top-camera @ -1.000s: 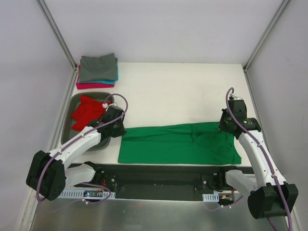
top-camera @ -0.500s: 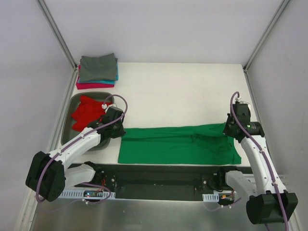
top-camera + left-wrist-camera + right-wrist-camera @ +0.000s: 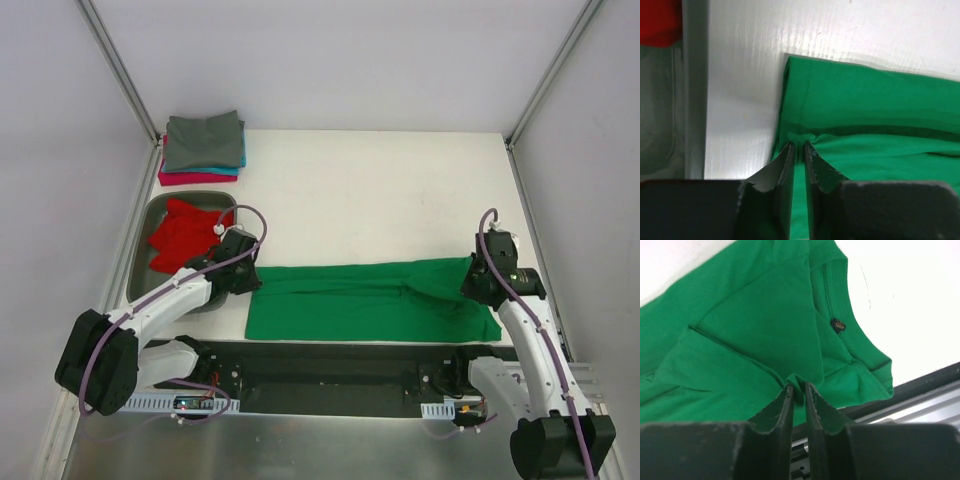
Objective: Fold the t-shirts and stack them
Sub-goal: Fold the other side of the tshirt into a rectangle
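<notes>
Now, near edge: the bright green short-sleeved cloth t-shirt (image 3: 370, 300) lies flat on the white desk (image 3: 380, 190) just beyond the arm bases, folded lengthwise into a long band.
Long axis: left to right, across the front of both arms, with the hem end on the left and the collar end on the right.
Left end: the left jaws (image 3: 798, 145) are pressed almost together, only a slit between them. They pinch a small pucker of green cloth beside the hem, where the folded-over layer meets the one below.
Right end: the right jaws (image 3: 798, 386) are likewise nearly closed on a ridge of green cloth, just short of the collar.
Direction from the jaws: the shirt stretches rightward from the left jaws and leftward from the right jaws, so each arm is nearest its own end.
Left arm pose: low, reaching forward and inward, wrist tipped down to the cloth.
Right arm pose: forearm running forward along the desk's right side, wrist tipped down over the collar end.
Judgement: the next fold probably goes crosswise, one end carried along that axis toward the other.
Farther left: a grey metal tray (image 3: 143, 270) holds a crumpled red t-shirt (image 3: 180, 230), just beside the green shirt's hem end.
Far left corner: a stack of folded t-shirts (image 3: 205, 140), grey on top, teal and pink-magenta beneath.
</notes>
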{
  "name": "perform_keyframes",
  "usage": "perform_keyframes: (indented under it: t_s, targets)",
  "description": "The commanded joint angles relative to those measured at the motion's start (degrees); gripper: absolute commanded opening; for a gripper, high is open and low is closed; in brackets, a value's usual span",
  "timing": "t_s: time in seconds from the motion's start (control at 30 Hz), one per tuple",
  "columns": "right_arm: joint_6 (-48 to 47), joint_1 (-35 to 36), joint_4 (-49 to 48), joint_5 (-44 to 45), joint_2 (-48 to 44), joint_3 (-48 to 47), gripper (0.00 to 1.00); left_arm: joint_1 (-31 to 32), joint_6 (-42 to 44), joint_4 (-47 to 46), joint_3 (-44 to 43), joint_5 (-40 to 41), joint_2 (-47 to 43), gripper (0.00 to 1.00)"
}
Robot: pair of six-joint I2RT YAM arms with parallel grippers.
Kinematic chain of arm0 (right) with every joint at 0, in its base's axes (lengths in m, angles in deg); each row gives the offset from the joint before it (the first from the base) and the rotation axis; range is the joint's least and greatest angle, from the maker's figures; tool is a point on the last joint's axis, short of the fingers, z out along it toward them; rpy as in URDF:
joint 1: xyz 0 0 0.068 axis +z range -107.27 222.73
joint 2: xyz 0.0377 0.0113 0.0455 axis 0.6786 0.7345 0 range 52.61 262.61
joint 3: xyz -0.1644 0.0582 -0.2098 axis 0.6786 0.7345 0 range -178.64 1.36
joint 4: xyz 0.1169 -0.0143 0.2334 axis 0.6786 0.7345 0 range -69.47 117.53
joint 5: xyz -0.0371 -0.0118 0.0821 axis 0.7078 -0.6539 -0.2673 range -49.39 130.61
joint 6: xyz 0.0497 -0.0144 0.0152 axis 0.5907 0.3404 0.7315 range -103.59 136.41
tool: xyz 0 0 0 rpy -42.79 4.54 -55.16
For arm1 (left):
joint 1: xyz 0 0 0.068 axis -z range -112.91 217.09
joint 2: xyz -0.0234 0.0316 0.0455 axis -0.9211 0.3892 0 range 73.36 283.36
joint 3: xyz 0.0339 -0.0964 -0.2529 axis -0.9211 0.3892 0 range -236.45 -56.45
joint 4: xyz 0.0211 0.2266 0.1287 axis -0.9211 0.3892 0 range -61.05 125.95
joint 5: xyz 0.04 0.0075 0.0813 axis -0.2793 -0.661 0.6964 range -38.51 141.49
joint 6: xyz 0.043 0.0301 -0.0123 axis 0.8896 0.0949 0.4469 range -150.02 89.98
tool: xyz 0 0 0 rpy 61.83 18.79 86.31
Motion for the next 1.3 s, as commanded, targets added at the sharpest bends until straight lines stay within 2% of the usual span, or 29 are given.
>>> perform_keyframes:
  t_s: [0.0, 0.03, 0.07, 0.13, 0.17, 0.23, 0.27, 0.37, 0.47, 0.6, 0.77, 0.93, 1.13, 1.27]
  targets:
    - [7.1, -0.3, 5.4, 2.6, -3.5, 2.0, 0.23, 0.4, -1.2, -0.2, 2.7, -1.2, -1.6, 0.19]
    - [8.1, -0.3, 5.8, 3.2, -4.5, 3.2, 0.26, 0.4, -1.5, -0.2, 3.3, -1.7, -2.4, 0.27]
    - [9.7, -0.4, 6.4, 3.9, -5.8, 4.2, 0.29, 0.4, -2.0, -0.2, 4.0, -2.1, -3.3, 0.30]
    - [12.5, -0.3, 7.2, 3.8, -8.3, 5.0, 0.43, 0.4, -2.3, 0.1, 5.0, -2.6, -5.1, 0.40]
    - [12.5, -0.4, 7.1, 3.5, -9.8, 4.9, 0.49, 0.4, -2.4, 0.5, 5.0, -2.6, -6.1, 0.50]
    - [12.0, -0.3, 6.6, 5.1, -12.9, 3.9, 0.62, 0.4, -2.3, 2.3, 4.0, -2.2, -8.2, 0.89]
    - [11.2, -0.3, 5.8, 5.0, -14.2, 3.7, 0.69, 0.4, -2.1, 3.1, 3.2, -2.0, -9.0, 0.99]
    - [7.0, -0.3, 0.4, -2.6, -16.6, 4.2, 0.99, 0.4, -2.2, 3.7, 1.0, -3.5, -10.8, 0.99]
    - [3.4, -0.3, -9.1, -18.3, -15.8, 7.1, 0.96, 0.4, -2.2, 3.6, -2.2, -5.0, -10.2, 0.99]
    - [3.0, -0.3, -18.5, -30.2, -7.5, 8.0, 0.96, 1.5, -1.5, 1.2, -6.0, -8.3, -6.3, 0.99]
    - [1.3, -0.3, -22.3, -29.4, 5.6, 6.2, 0.96, 3.4, -0.7, -4.6, -8.0, -13.9, 2.4, 0.99]
    - [1.2, 0.5, -26.1, -31.4, 13.2, 7.3, 0.96, 4.7, -0.6, -7.7, -9.4, -16.6, 11.7, 0.99]
    - [1.1, 2.3, -25.8, -30.1, 15.0, 10.5, 0.96, 4.8, -1.2, -8.5, -8.1, -17.0, 18.3, 0.99]
    - [1.8, 3.2, -23.8, -34.7, 10.3, 13.4, 0.96, 4.8, -1.4, -8.4, -6.6, -15.5, 19.8, 0.99]
